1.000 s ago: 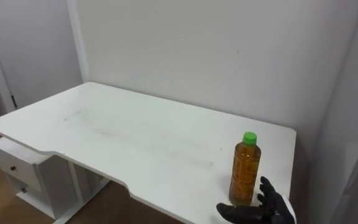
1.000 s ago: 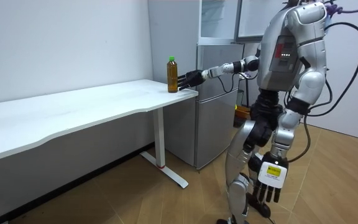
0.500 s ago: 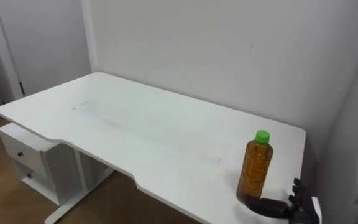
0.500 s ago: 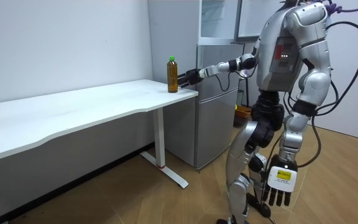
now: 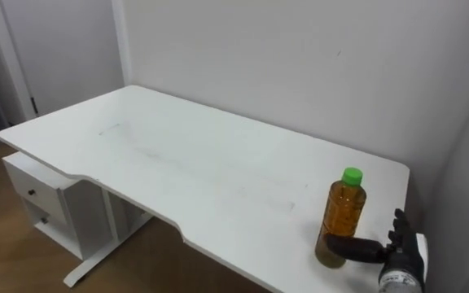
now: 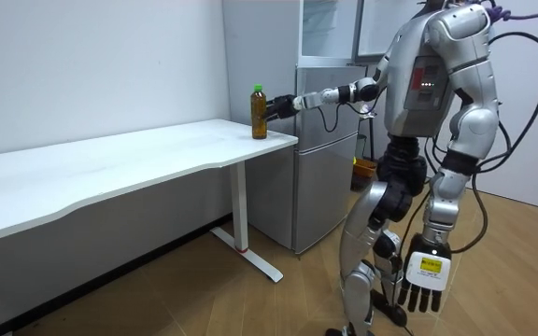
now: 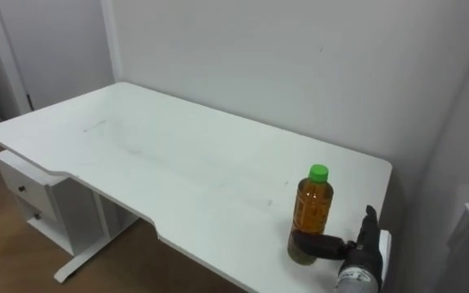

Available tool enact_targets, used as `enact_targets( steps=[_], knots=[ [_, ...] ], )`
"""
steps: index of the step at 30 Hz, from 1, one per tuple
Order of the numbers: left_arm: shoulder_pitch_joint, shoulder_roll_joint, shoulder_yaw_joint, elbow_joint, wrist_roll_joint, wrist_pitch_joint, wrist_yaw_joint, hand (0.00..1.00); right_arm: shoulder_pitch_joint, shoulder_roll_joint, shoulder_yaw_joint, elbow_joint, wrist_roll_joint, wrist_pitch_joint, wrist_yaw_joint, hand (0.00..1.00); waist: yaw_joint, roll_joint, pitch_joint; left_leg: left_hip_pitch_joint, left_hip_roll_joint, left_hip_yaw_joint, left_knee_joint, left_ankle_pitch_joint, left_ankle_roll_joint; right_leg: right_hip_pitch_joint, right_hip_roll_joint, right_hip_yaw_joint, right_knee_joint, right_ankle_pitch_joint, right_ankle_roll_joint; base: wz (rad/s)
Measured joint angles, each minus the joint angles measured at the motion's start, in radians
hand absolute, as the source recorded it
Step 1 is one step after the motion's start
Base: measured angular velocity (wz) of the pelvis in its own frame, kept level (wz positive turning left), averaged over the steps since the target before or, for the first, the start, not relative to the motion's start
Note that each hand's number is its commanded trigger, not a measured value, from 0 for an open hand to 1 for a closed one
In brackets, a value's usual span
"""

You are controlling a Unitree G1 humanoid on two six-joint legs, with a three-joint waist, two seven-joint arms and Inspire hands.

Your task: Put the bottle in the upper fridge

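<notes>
At the lower right of the eye views, the bottle [image 5: 342, 224] stands upright on the white desk [image 5: 177, 163], close to the corner beside the fridge [image 6: 330, 177]. This position places it within reach of the extended right arm. The right hand [image 5: 393, 251] meets it from the side. Its thumb hooks across the bottle's lower front, while the fingers stand straight just beside the wall and apart from it, so there is no grip yet. The filled body stands on its own. The left hand [image 6: 422, 286] hangs at the robot's side, fingers straight and relaxed.

The bottle is clear cylindrical plastic holding amber liquid, closed by a green screw cap [image 5: 352, 174]. The desk top is smooth and matte, with a curved front edge.
</notes>
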Motion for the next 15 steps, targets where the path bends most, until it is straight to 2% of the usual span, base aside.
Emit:
enact_targets(
  steps=[3,10,15],
  knots=[
    [0.004,0.0,0.0,0.001,0.0,-0.007,0.0,0.03,-0.013,-0.006,0.0,0.0,0.0,-0.005,0.0,0.0,0.001,-0.002,0.0007,0.011,-0.005,-0.006,0.0,0.0,0.001,0.013,-0.002,-0.002,0.0,0.001,0.001,0.03],
    [0.024,0.0,-0.001,0.002,-0.001,-0.011,0.0,0.0,-0.013,-0.009,0.003,-0.001,0.0,-0.013,-0.001,0.0,0.004,-0.002,0.0011,0.018,-0.006,-0.01,0.002,0.003,0.002,0.025,-0.002,-0.006,-0.001,0.0,0.001,0.0],
    [0.032,0.001,-0.001,0.01,-0.002,-0.011,0.0,0.0,-0.013,-0.009,0.003,-0.001,0.001,-0.013,-0.008,0.0,0.004,-0.01,0.0042,0.018,-0.008,-0.019,0.003,0.004,0.002,0.031,-0.001,-0.013,-0.002,0.0,0.002,0.05]
  ],
)
